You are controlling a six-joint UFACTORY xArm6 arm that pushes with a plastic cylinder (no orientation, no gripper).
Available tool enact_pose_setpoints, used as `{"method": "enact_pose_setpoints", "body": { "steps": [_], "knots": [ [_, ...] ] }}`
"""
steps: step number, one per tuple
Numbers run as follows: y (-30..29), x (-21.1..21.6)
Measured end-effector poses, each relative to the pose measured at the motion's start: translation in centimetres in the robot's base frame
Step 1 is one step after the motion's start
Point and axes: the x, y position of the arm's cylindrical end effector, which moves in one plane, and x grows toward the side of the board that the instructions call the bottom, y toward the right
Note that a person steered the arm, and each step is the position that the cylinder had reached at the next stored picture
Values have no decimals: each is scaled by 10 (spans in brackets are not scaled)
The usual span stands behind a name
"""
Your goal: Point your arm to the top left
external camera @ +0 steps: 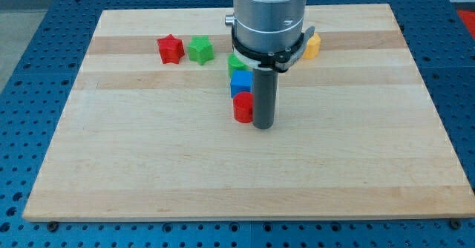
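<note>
my tip (pixel 263 125) sitting mid-board, holding nothing, touching right side of red cylinder (pixel 243 108) | blue block (pixel 240 82), green block (pixel 235 62) stacking up-view behind it | red star (pixel 170 49), green star (pixel 200 49) lying toward top left | target corner of board (pixel 111 25) still well apart, move looking undone

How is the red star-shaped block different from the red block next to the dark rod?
The red star block has pointed arms; the red cylinder block looks round. The star sits near the view's top left beside a green star block; the cylinder touches my tip. Both are red.
</note>
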Motion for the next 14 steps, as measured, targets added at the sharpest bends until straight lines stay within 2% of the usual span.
{"method": "enact_pose_setpoints", "body": {
  "steps": [3,5,6,7,10,12,14],
  "knots": [
    [-7,0],
    [45,31],
    [57,34],
    [43,33],
    [-151,-9],
    [-259,-78],
    [-309,-140]
  ]
}}
